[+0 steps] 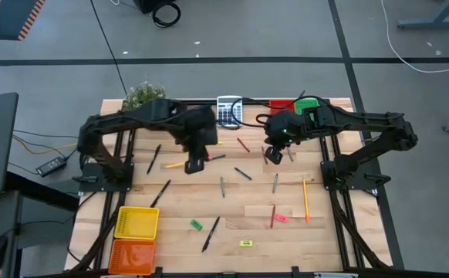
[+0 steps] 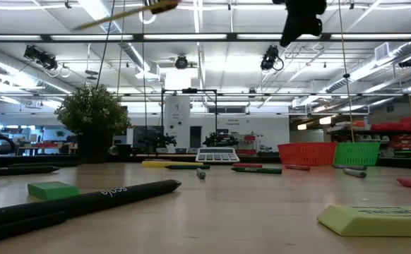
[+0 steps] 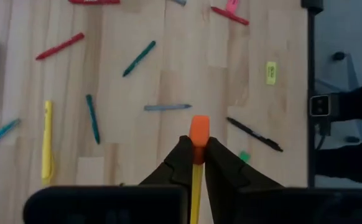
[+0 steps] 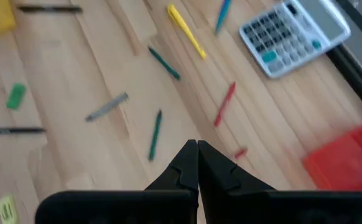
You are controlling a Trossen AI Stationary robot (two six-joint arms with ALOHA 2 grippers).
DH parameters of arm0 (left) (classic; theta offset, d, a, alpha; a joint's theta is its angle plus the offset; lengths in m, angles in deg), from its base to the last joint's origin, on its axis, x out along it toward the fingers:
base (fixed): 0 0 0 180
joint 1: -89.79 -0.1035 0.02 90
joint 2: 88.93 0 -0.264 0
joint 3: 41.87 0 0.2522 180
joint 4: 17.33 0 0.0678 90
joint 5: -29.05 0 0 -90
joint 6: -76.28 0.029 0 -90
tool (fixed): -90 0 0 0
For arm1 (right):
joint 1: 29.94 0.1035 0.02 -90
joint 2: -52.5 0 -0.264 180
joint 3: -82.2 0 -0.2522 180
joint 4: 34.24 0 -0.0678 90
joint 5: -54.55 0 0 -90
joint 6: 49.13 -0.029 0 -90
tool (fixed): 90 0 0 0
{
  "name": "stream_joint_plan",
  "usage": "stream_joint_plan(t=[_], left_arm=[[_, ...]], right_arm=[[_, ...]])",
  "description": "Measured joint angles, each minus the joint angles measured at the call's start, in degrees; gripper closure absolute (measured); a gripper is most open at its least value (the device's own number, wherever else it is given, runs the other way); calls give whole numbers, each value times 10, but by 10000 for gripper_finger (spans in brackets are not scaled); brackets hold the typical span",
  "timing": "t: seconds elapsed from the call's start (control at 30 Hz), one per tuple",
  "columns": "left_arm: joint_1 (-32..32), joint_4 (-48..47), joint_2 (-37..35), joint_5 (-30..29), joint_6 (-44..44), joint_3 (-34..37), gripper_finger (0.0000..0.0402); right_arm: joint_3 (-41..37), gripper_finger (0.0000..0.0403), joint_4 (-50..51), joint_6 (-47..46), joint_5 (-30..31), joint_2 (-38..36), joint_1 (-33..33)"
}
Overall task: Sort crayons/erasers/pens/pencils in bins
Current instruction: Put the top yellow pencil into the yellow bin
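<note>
My left gripper [image 3: 198, 148] hangs high over the table's middle, shut on a long yellow pencil [image 2: 117, 15] with an orange eraser end. My right gripper [image 4: 198, 149] hovers to its right [image 1: 273, 154], shut and empty. Crayons, pens and erasers lie flat on the wooden table. Among them are a yellow pen [image 3: 46, 143], a black pen [image 1: 210, 234], a red crayon [image 1: 243, 144], a green eraser [image 1: 197, 225] and another pencil [image 1: 305, 199]. The yellow bin [image 1: 137, 222] and the orange bin [image 1: 133, 255] stand near left. The red bin [image 1: 281, 103] and the green bin [image 1: 309, 104] stand at the far edge. My left gripper pinches the pencil between its two fingers just behind the orange eraser end [image 3: 199, 129], which sticks out past the fingertips. The fingers slant down from above. The yellow shaft [image 3: 196, 186] runs back under the wrist. The pencil is lifted clear of the table and tilted.
A grey calculator [image 1: 229, 110] and a potted plant [image 1: 143, 94] sit at the far edge. A pink eraser [image 1: 281, 218] and a yellow eraser [image 1: 245, 243] lie near the front. Bare wood shows at the near right.
</note>
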Motion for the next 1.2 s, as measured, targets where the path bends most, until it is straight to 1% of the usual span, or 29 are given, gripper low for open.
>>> stream_joint_plan(t=[0.17,0.27,0.4,0.47,0.63,0.83,0.93,1.1,1.2], left_arm=[[64,52,-70,-49,-85,71,378],[112,92,-108,-80,-148,124,380],[184,136,-156,-132,-209,195,371],[217,140,-172,-155,-236,224,370],[282,142,-193,-173,-294,273,376],[365,147,-199,-228,-319,318,369],[398,162,-199,-242,-324,338,371],[436,193,-199,-263,-323,371,372],[452,213,-199,-265,-324,401,365]], right_arm=[[0,393,49,-2,0,-4,9],[0,393,59,-27,-1,-6,19],[0,393,57,-92,-5,-6,44],[0,393,53,-127,-2,-6,59],[0,393,50,-227,14,-5,96],[0,393,30,-302,34,-5,139],[0,393,23,-343,34,-5,162],[0,393,17,-401,38,-5,204],[0,393,15,-425,61,-5,228]])
